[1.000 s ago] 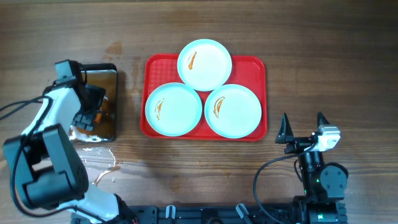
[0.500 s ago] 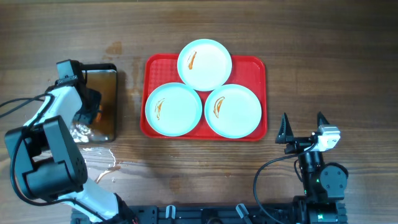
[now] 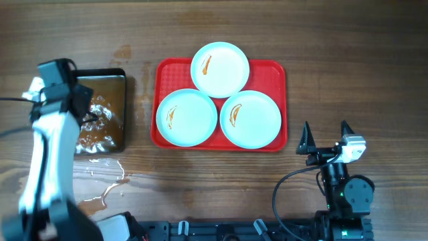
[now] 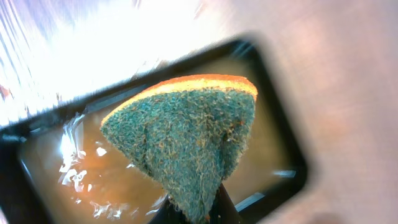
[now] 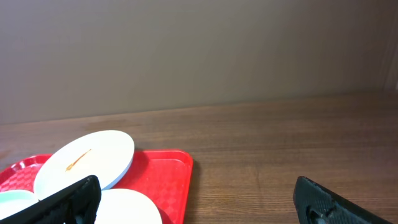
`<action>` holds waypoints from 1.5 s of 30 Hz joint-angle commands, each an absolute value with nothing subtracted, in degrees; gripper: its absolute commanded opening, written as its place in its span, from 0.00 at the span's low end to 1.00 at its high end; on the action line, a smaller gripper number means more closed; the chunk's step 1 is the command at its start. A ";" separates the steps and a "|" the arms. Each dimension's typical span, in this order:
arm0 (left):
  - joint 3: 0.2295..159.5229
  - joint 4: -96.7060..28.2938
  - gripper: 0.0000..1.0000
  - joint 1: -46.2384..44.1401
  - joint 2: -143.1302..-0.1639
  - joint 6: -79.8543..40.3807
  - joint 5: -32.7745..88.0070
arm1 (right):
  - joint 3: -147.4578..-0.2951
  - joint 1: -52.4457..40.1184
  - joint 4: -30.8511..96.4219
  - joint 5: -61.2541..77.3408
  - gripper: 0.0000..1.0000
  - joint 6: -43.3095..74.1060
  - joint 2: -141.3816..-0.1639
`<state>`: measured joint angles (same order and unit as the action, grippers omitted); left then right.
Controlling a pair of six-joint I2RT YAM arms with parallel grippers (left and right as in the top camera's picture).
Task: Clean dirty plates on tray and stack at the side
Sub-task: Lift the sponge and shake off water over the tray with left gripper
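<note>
Overhead: your left gripper (image 3: 83, 107) hangs over the dark pan (image 3: 123, 100) at the left of the bench (image 3: 334, 40). The tray (image 3: 275, 71) lies to its right, carrying three plates (image 3: 186, 118), all smeared; the near-left one is closest. Right gripper (image 3: 326, 130) sits off the tray's near-right corner, fingers apart, empty.
Left wrist: gripper clamped on the sponge (image 4: 186, 137), green scrub face to camera, brown water (image 4: 56, 168) below.
Right wrist: fingers wide apart, tray ahead-left. My call: the sponge arm stays over the pan.

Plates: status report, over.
Left tool shut on sponge over pan. Right tool open, empty. Three plates on tray, all smeared. Nothing blocking.
</note>
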<state>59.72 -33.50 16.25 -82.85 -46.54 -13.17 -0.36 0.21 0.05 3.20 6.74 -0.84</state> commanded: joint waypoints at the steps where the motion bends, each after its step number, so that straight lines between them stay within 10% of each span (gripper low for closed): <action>1: 60.01 -32.56 0.04 16.62 -74.24 -45.21 -14.44 | -0.30 0.51 -0.08 3.66 1.00 6.09 -0.43; 8: 58.61 -26.74 0.04 16.64 -80.18 -45.36 -12.14 | -0.30 0.51 -0.08 3.66 1.00 6.09 -0.43; 25: 57.10 -14.85 0.04 29.58 -79.75 -45.98 40.03 | -0.30 0.51 -0.08 3.66 1.00 6.09 -0.43; 45: 57.10 -24.25 0.04 34.57 -79.13 -91.13 46.81 | -0.30 0.51 -0.08 3.66 1.00 6.07 -0.43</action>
<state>56.73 -24.45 33.21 -79.48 -81.78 45.34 -0.36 0.21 0.05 3.20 6.74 -0.84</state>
